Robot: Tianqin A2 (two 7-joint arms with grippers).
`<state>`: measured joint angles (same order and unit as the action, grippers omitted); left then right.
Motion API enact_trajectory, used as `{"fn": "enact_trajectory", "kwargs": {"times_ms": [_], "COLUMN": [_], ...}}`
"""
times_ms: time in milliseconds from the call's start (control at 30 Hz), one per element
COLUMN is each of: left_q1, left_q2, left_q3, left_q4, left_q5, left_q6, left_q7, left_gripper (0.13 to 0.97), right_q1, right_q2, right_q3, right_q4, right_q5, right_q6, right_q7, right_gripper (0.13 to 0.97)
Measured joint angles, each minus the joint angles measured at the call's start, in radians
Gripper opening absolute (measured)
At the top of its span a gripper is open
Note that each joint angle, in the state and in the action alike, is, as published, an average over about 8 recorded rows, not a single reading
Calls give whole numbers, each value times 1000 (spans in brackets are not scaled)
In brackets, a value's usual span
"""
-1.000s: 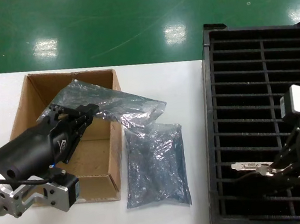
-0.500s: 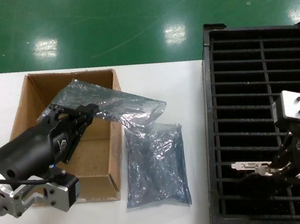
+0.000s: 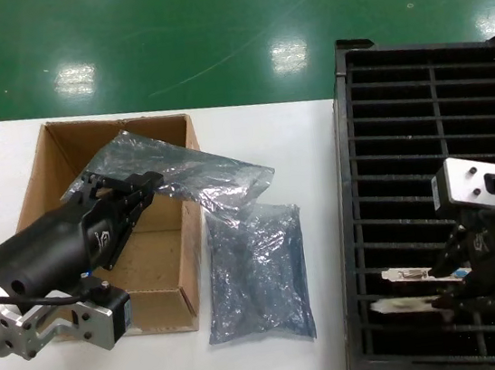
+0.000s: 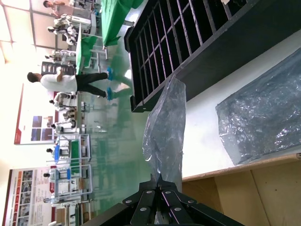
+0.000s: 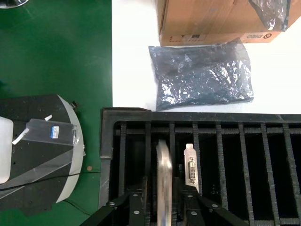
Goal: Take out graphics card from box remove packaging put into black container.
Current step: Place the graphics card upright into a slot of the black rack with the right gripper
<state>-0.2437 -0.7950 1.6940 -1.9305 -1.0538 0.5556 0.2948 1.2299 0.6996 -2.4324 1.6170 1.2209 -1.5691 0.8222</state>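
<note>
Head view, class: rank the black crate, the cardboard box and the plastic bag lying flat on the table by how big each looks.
1. Black crate, largest, though partly cut off.
2. Cardboard box, partly hidden by the left arm.
3. Plastic bag flat on the table, smallest.

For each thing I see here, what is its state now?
Box: open, on the table.
Held packaging: pinched by left end effector, draped over box wall.
Second bag: flat beside box.
Graphics card: just released by right end effector, in black container.

Box (image 3: 54, 174) left on table (image 3: 297, 142); one packaging bag (image 3: 258, 275) beside it; black container (image 3: 422, 125) right.
</note>
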Motion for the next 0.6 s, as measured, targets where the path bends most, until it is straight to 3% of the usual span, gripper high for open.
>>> {"fn": "enact_trajectory", "kwargs": {"times_ms": [333, 600], "left_q1": [0, 0], "left_q2": [0, 0], "left_q3": [0, 0], "left_q4": [0, 0], "left_q5": [0, 0], "left_q6": [0, 0], "left_q7": [0, 0], "left_gripper": [139, 139], "right_q1": [-17, -136], "right_q2": [11, 69], "right_q3": [38, 178], "right_q4": [23, 64], "right_q5": [1, 20], "right_q6": [3, 109], "right_q7": [0, 41], "right_gripper": [337, 485]}}
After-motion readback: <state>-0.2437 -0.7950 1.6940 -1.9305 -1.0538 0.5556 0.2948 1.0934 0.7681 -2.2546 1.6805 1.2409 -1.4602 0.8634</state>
